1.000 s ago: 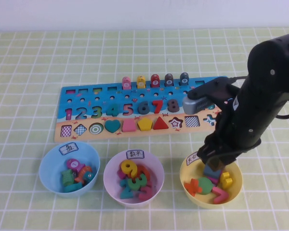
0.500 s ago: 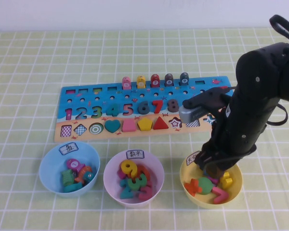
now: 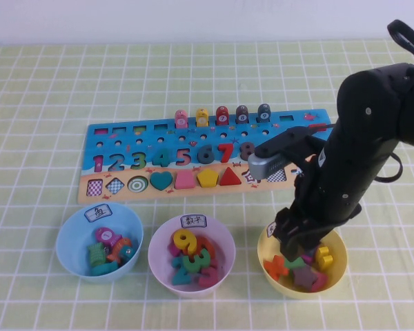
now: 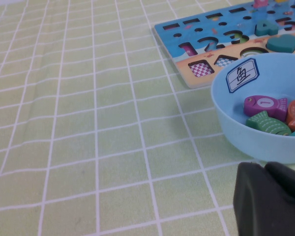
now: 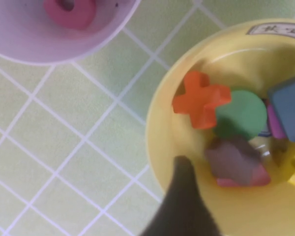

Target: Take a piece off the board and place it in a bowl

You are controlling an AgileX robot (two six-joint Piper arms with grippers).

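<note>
The dusky purple-brown star lies loose in the pale yellow bowl, among an orange cross, a green disc and other pieces. In the right wrist view the star rests on a pink piece inside the bowl, and one dark finger hangs at the rim, apart from the star. My right gripper is open and empty just above the bowl. The blue and tan board lies behind the bowls. My left gripper is shut and empty, low over the table beside the light blue bowl.
A light blue bowl with fish pieces and a pink bowl with number pieces stand left of the yellow one. The right arm's body hangs over the board's right end. Green checked cloth covers the table.
The star has left my right gripper and now lies in the yellow bowl. The right gripper has shifted slightly left and lower over the bowl. The left arm has not moved.
</note>
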